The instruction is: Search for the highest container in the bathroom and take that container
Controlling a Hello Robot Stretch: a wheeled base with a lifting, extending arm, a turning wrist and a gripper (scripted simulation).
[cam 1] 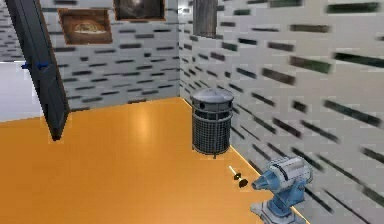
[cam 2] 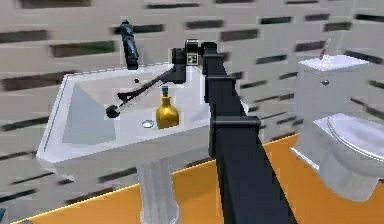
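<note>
Where the orange floor [cam 1: 120,160] meets a grey brick-patterned wall [cam 1: 300,90], a dark round mesh bin [cam 1: 212,122] stands, with a blue-grey object [cam 1: 283,185] near it and a dark door [cam 1: 40,70] and framed pictures [cam 1: 85,25] farther off. In the arm side view, the dark square arm [cam 2: 235,140] crosses in front of a white pedestal sink [cam 2: 70,135], with a white toilet [cam 2: 355,140] to its right. The gripper [cam 2: 120,103] shows against the basin, below a dark tap [cam 2: 128,45]; whether it holds anything cannot be told. A bottle [cam 2: 166,112] stands in the sink's basin just beside the arm: it has a round golden belly, a narrow neck, a dark cap and a glossy surface.
</note>
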